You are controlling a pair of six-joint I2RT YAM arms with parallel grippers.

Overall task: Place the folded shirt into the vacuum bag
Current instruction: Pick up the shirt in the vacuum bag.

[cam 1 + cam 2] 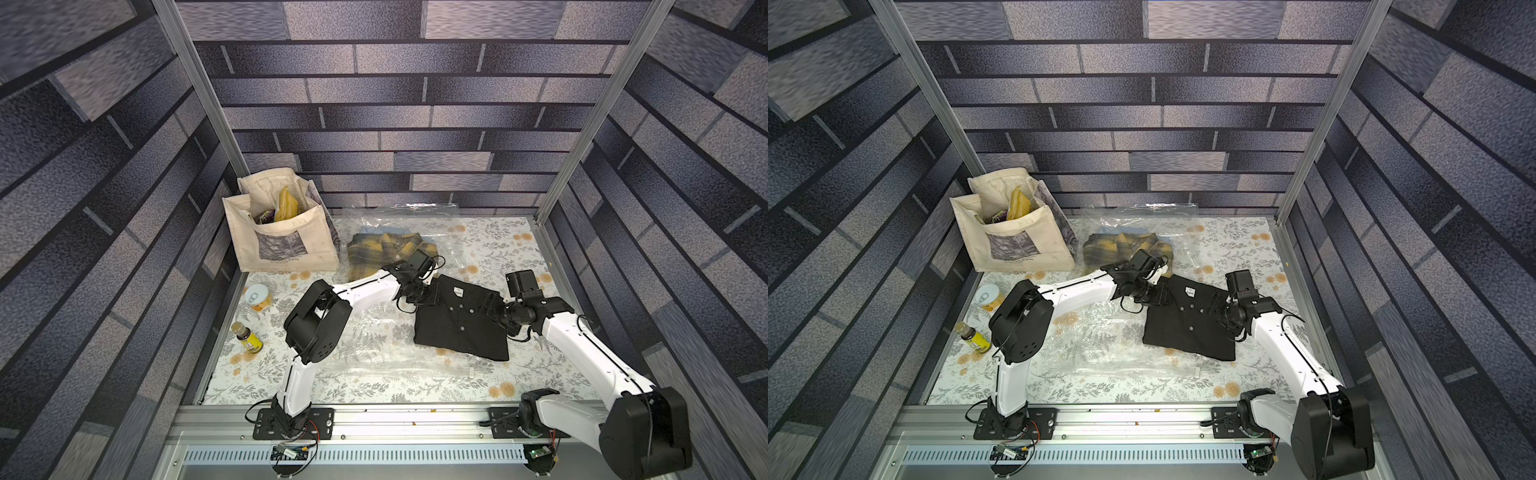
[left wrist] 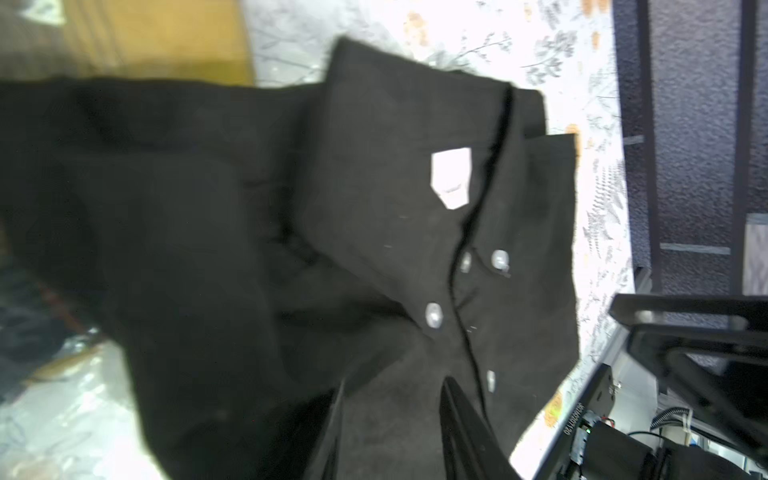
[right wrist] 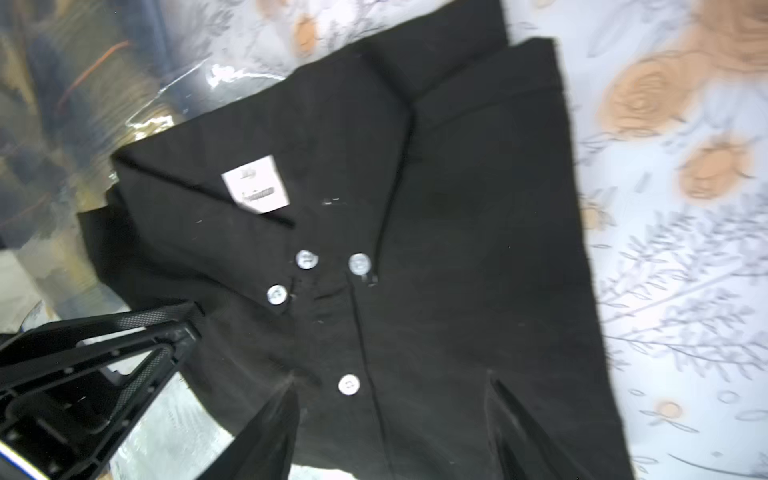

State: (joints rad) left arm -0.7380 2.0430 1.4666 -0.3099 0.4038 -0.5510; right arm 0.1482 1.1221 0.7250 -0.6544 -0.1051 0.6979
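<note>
Black folded shirt (image 1: 461, 328) lies on vacuum bag (image 1: 374, 357), left claw (image 1: 430, 296) part open above it, right claw (image 1: 490, 305) wide.

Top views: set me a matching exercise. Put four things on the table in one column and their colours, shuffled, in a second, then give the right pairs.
Things:
1. folded shirt
2. tote bag
3. bottle
4. plaid shirt

Colours:
A. yellow and grey checks
B. black with pale buttons
C. yellow label, brown top
D. cream canvas

Pairs: 1-B, 2-D, 3-C, 4-A.
</note>
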